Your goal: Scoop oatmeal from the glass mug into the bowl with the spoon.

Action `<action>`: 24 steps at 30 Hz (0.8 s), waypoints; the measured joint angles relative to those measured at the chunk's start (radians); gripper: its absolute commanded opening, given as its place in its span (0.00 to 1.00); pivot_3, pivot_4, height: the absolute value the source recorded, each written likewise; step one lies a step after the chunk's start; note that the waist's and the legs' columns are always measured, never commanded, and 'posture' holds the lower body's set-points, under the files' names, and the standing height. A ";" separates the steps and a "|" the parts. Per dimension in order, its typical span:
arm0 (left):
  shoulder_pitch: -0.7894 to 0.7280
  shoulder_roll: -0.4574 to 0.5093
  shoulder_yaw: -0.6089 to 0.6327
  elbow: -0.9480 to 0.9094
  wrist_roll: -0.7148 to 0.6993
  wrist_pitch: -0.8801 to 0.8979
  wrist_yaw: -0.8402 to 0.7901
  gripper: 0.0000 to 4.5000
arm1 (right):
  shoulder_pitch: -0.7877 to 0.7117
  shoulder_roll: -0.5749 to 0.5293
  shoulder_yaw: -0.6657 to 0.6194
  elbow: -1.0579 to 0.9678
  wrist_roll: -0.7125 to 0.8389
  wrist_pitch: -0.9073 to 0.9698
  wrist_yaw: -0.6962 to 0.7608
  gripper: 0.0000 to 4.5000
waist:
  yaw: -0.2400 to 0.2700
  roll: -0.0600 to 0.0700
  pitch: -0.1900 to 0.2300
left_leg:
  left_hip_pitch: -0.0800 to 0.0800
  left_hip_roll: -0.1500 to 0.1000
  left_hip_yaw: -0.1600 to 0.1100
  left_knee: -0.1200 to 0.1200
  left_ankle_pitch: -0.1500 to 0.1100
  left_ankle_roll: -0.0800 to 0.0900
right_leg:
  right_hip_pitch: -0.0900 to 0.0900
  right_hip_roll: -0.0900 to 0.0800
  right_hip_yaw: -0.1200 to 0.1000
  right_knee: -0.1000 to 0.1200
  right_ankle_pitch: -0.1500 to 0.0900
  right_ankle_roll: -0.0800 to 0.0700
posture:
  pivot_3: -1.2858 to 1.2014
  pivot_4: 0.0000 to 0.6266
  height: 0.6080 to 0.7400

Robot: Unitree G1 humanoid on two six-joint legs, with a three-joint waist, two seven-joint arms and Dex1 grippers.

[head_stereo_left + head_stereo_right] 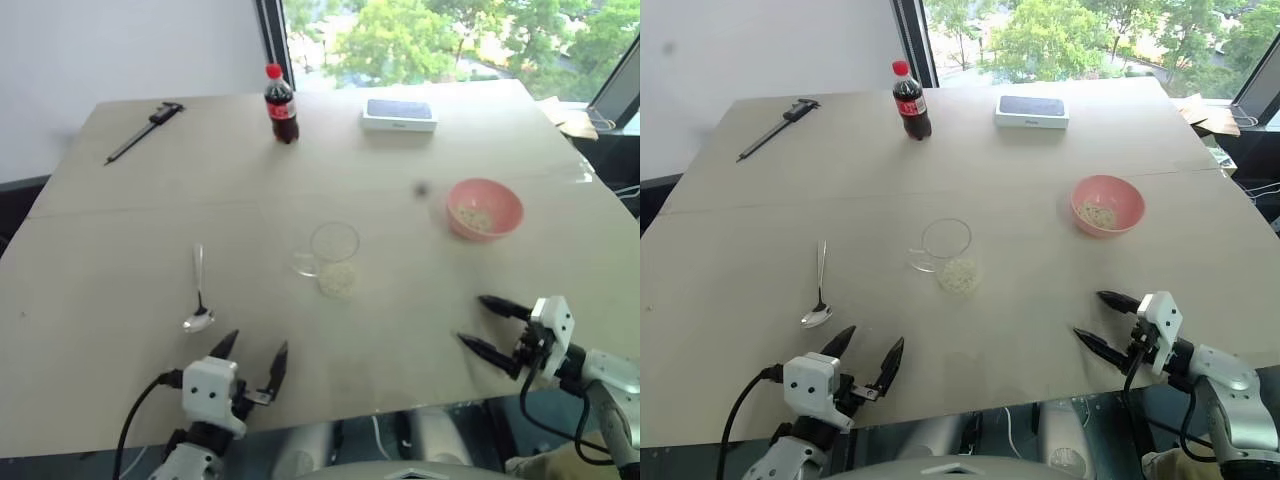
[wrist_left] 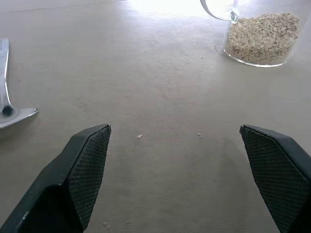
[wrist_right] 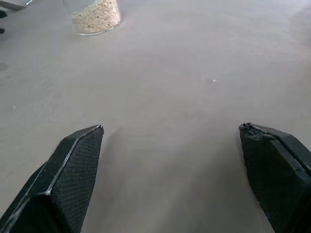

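From the head camera I see the spoon (image 1: pixel 198 290) lying flat on the surface (image 1: pixel 120 240), its bowl toward my left hand (image 1: pixel 254 357), which hangs spread wide and empty just short of it. I judge it light, stiff and slick, lying low; the thin handle looks the best place to pinch. The glass mug (image 1: pixel 331 252) stands mid-surface with oatmeal (image 1: pixel 338 279) in its bottom; it is breakable and would tip easily. The pink bowl (image 1: pixel 484 209) sits beyond my right hand (image 1: pixel 493 323), also wide and empty. A cola bottle (image 1: pixel 280 104), a caliper (image 1: pixel 142 132) and a white box (image 1: pixel 399 115) stand well apart at the far side, blocking nothing.

My left wrist camera shows the spoon's bowl (image 2: pixel 10 114) beside one finger and the mug ahead.

My right wrist camera looks across bare surface to the mug (image 3: pixel 95 16).
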 measured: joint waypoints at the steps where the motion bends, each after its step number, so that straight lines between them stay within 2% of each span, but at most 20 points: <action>1: -0.007 0.007 0.031 -0.019 -0.009 0.019 0.008 0.99 | -0.009 -0.007 0.002 -0.028 0.017 0.022 0.003 1.00 | 0.000 0.000 0.000 | 0.000 0.000 0.000 0.000 0.000 0.000 | 0.000 0.000 0.000 0.000 0.000 0.000 | 0.52 0.24 1.00; 8: -0.080 0.029 0.165 -0.183 -0.120 0.180 0.058 0.99 | -0.030 -0.079 0.033 -0.200 0.102 0.154 0.045 1.00 | 0.003 0.000 0.000 | -0.001 -0.001 -0.001 0.000 0.000 0.000 | 0.000 -0.001 -0.001 0.000 0.001 -0.002 | 0.52 0.24 1.00; 13: -0.259 0.073 0.269 -0.268 -0.224 0.382 0.158 0.99 | -0.081 -0.111 0.054 -0.309 0.169 0.248 0.054 1.00 | 0.003 0.000 0.000 | 0.000 -0.001 -0.003 0.001 0.001 -0.001 | 0.000 0.000 -0.002 0.002 0.004 -0.001 | 0.52 0.24 1.00; 20: -0.412 0.199 0.333 -0.238 -0.329 0.779 0.224 0.99 | -0.109 -0.155 0.069 -0.401 0.223 0.317 0.074 1.00 | 0.002 0.000 0.000 | 0.000 -0.002 -0.003 0.001 0.003 -0.005 | 0.000 0.001 -0.002 0.001 0.005 -0.001 | 0.52 0.24 1.00; 24: -0.472 0.218 0.378 -0.206 -0.373 0.921 0.244 0.99 | -0.107 -0.168 0.068 -0.434 0.244 0.332 0.078 1.00 | 0.002 0.000 0.000 | 0.000 -0.002 -0.003 0.001 0.003 -0.005 | 0.000 0.001 -0.002 0.001 0.005 -0.001 | 0.52 0.24 1.00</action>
